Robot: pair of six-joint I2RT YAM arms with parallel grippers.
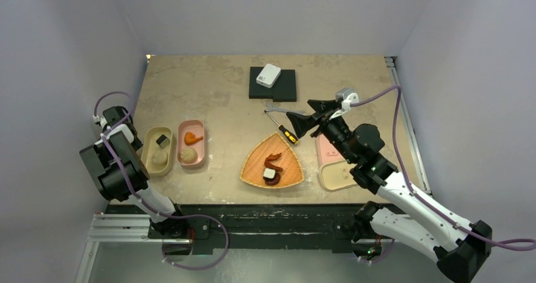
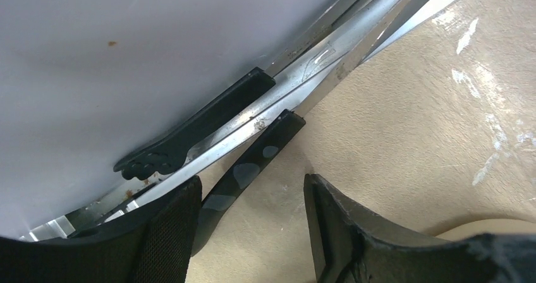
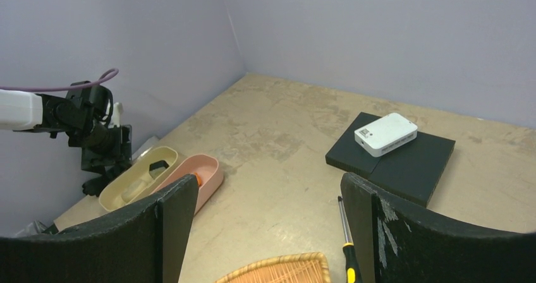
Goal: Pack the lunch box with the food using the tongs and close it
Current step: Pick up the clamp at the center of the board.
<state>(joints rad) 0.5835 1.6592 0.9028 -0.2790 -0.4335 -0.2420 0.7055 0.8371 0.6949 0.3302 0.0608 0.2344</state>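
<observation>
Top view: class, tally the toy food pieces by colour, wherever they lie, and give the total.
Beige buns: 2
Orange-red pieces: 2
Black-and-white pieces: 2
Dark brown piece: 1
Total: 7

Soft even light, faint shadows, sharp focus

A cream lunch box [image 1: 146, 150] sits beside a pink lunch box [image 1: 202, 147].
</observation>
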